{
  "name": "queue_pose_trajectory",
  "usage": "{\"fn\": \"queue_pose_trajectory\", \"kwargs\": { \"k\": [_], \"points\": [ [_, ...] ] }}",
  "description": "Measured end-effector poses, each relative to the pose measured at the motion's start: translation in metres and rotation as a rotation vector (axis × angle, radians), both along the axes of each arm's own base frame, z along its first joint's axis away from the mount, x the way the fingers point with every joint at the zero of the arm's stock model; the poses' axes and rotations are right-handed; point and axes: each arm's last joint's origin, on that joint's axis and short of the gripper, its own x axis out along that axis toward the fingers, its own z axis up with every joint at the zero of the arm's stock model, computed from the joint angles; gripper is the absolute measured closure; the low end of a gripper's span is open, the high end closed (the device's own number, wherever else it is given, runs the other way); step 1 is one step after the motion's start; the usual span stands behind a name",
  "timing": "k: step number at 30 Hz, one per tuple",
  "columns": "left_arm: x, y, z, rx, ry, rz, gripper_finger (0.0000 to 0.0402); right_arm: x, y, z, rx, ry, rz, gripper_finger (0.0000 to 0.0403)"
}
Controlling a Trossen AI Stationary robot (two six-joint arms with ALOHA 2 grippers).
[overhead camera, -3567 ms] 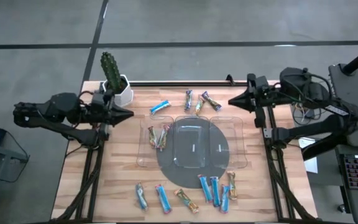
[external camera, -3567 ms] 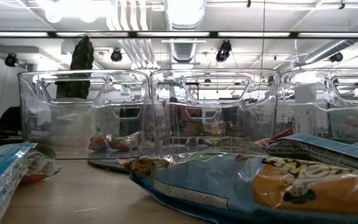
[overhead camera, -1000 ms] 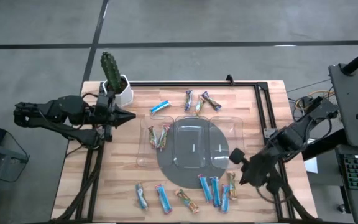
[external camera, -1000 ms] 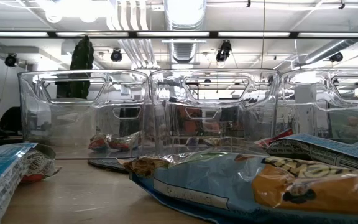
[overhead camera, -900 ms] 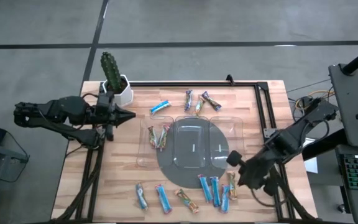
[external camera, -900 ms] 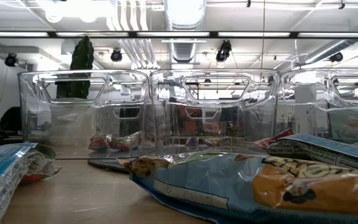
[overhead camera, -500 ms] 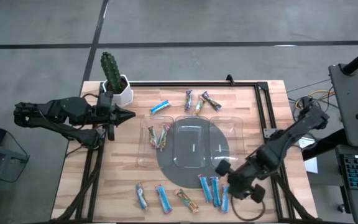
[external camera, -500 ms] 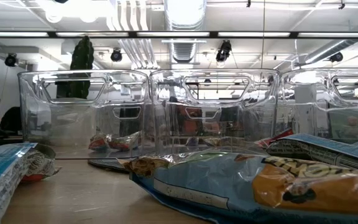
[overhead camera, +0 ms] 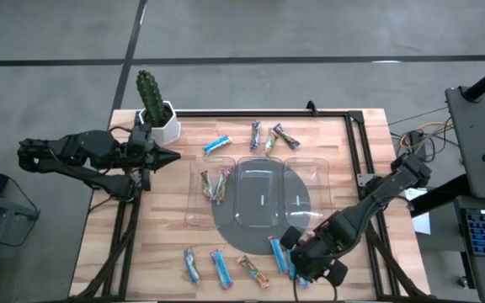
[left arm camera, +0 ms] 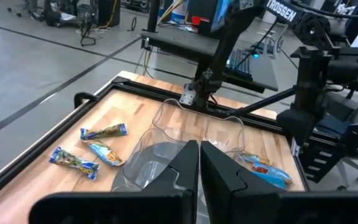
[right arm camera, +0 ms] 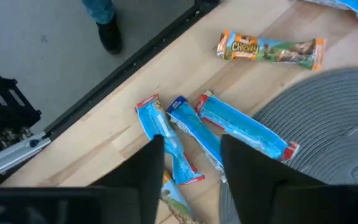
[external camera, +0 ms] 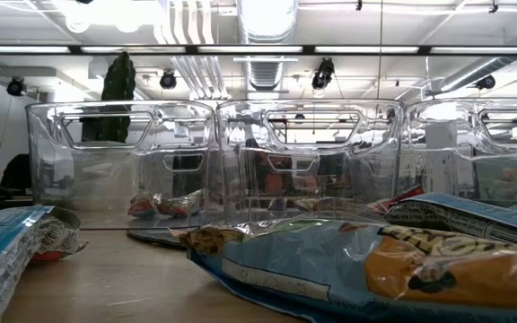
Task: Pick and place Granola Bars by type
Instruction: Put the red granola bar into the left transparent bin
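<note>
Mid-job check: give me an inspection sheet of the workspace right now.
Surface: wooden table with a grey round mat.
Job's things: granola bars lie in the left compartment of the clear tray; other bars loose along the near and far edges.
Clutter: potted cactus at the far left corner.
Grippers: right gripper open above blue bars at the near edge; left gripper shut, waiting at the table's left side.
Cables: some on the floor right of the table.
Surroundings: a person's shoe on the floor.

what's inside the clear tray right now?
In the clear tray, only the left compartment holds anything: two multicoloured bars, lying side by side. The middle and right compartments look empty from above. The dark round mat shows through the tray floor; the wood under it is hidden.
</note>
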Motion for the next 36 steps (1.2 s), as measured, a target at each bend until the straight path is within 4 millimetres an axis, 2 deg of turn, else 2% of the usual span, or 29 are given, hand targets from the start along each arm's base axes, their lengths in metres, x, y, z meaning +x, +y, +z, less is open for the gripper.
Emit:
{"fn": "queue_pose_trajectory", "kwargs": {
  "k": [5,10,15,22,29,36],
  "points": [
    [-0.005,0.001,0.001,-0.003,-0.017,0.0,0.0401,-0.002,0.002,-0.007,-0.017,0.019,0.02,0.0201],
    [-0.009,0.002,0.002,-0.005,-0.029,0.0,0.0401,-0.008,0.002,-0.025,-0.059,0.065,0.052,0.0182],
    [-0.01,0.002,0.003,-0.005,-0.032,0.001,0.0401,-0.013,-0.002,-0.045,-0.095,0.108,0.06,0.0177],
    [-0.01,0.002,0.003,-0.005,-0.036,0.003,0.0401,-0.014,-0.001,-0.069,-0.081,0.078,0.069,0.0179],
    [-0.01,0.002,0.003,-0.004,-0.032,0.002,0.0401,-0.022,0.004,-0.087,-0.176,-0.039,0.214,0.0179],
    [-0.01,0.002,0.003,0.003,-0.031,0.001,0.0401,-0.036,0.004,-0.107,-0.216,-0.013,0.283,0.0179]
  ]
}}
